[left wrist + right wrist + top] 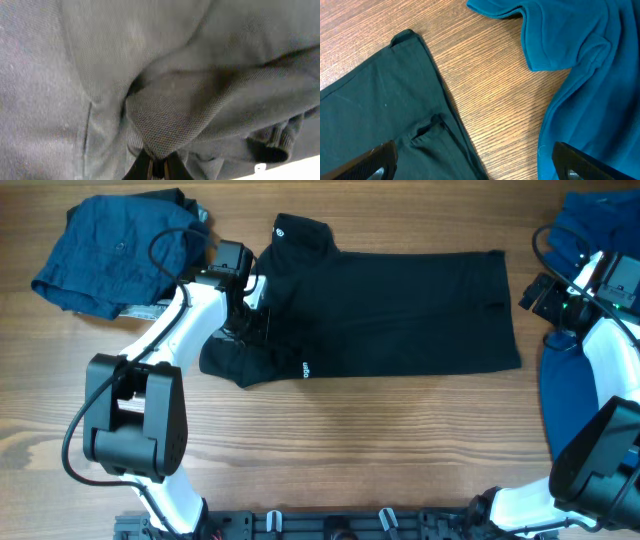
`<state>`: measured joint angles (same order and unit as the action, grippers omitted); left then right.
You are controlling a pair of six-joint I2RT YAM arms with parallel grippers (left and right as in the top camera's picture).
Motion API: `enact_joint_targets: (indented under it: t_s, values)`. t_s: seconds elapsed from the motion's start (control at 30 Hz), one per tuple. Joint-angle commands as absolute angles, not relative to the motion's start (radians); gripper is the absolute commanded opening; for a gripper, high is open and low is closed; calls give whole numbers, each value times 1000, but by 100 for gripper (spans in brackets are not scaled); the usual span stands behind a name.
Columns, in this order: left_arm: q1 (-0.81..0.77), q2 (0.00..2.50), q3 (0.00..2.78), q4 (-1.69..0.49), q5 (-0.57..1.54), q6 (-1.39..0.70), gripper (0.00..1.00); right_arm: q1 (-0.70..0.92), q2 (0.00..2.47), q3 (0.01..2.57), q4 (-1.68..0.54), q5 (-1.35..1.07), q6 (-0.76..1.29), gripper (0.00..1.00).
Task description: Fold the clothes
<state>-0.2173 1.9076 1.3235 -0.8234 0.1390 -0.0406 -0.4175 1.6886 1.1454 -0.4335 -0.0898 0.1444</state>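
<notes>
The black shirt [400, 310] lies spread across the middle of the table, collar at the left, with a sleeve bunched at its lower left. My left gripper [255, 315] is down on the shirt's left part, shut on a raised fold of black fabric [200, 110]; the closed left gripper [157, 167] pinches that fold at its tip. My right gripper [535, 292] hovers open just right of the shirt's right hem. In the right wrist view the right gripper [475, 167] spans the bare wood between the black hem [370, 115] and a royal blue garment [590, 75].
A dark blue garment [110, 250] lies crumpled at the back left. The royal blue garment [575, 380] runs along the right edge under the right arm. Bare wooden tabletop [380, 440] stretches in front of the shirt.
</notes>
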Motion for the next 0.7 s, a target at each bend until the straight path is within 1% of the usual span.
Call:
enact_joint_targets:
  t_s: [0.0, 0.13, 0.2, 0.3, 0.33, 0.4, 0.43, 0.47, 0.5, 0.6, 0.67]
  values:
    - [-221, 1921, 1315, -769, 137, -111, 4, -415, 1692, 1152, -431, -106, 133, 100]
    - [-221, 1921, 1315, -673, 137, -157, 4, -415, 1692, 1152, -431, -106, 133, 100]
    - [-222, 1921, 1315, -630, 137, -167, 6, -415, 1692, 1152, -431, -106, 133, 100]
    - [-222, 1921, 1314, -567, 137, -173, 19, -415, 1692, 1152, -431, -106, 133, 100]
    - [-223, 1921, 1314, -555, 137, -173, 27, -415, 1692, 1152, -431, -106, 133, 100]
    - [-223, 1925, 1314, -529, 138, -173, 34, -415, 1692, 1152, -431, -106, 133, 100]
    - [-223, 1929, 1314, -523, 138, -173, 36, -415, 1692, 1152, -431, -106, 133, 100]
    - [-223, 1929, 1314, -516, 136, -183, 35, -415, 1692, 1152, -431, -106, 133, 100]
    - [-220, 1928, 1315, -490, 133, -207, 30, -415, 1692, 1152, -431, -106, 133, 100]
    - [-182, 1914, 1358, -459, 138, -391, 27, -415, 1692, 1152, -431, -106, 133, 100]
    - [-137, 1901, 1406, -461, 175, -498, 28, -415, 1692, 1152, -431, -106, 133, 100]
